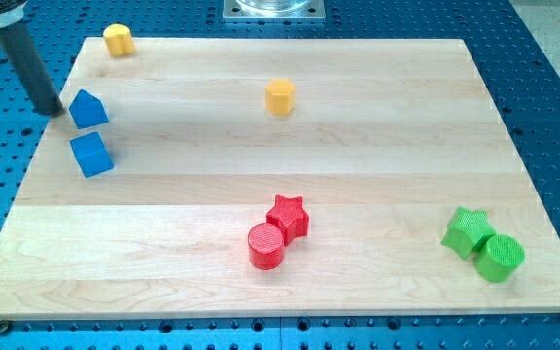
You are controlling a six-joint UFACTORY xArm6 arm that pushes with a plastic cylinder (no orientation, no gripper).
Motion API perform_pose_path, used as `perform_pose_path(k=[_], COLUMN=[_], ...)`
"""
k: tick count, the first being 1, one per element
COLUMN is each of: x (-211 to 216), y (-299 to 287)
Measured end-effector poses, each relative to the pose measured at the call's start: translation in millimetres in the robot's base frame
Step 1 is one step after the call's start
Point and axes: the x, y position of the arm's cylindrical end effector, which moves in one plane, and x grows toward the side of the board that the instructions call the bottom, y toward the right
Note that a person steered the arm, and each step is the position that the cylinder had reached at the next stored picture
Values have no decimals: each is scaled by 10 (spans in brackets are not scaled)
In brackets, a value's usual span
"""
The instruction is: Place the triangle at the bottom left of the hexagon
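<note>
The blue triangle (87, 108) lies near the board's left edge. My tip (54, 110) stands just to its left, close to it or touching it; the dark rod leans up toward the view's top left. A yellow hexagon (279, 97) sits in the upper middle of the board, well to the right of the triangle. A blue cube (91, 154) lies just below the triangle.
A second yellow block (118, 39) sits at the board's top left corner. A red star (288, 216) and a red cylinder (265, 246) touch at the bottom middle. A green star (467, 231) and a green cylinder (500, 258) touch at the bottom right.
</note>
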Motion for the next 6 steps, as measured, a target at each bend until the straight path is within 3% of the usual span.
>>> perform_pose_path(k=[2, 4, 5, 6], x=[61, 533, 987, 1429], y=[665, 2346, 1902, 940])
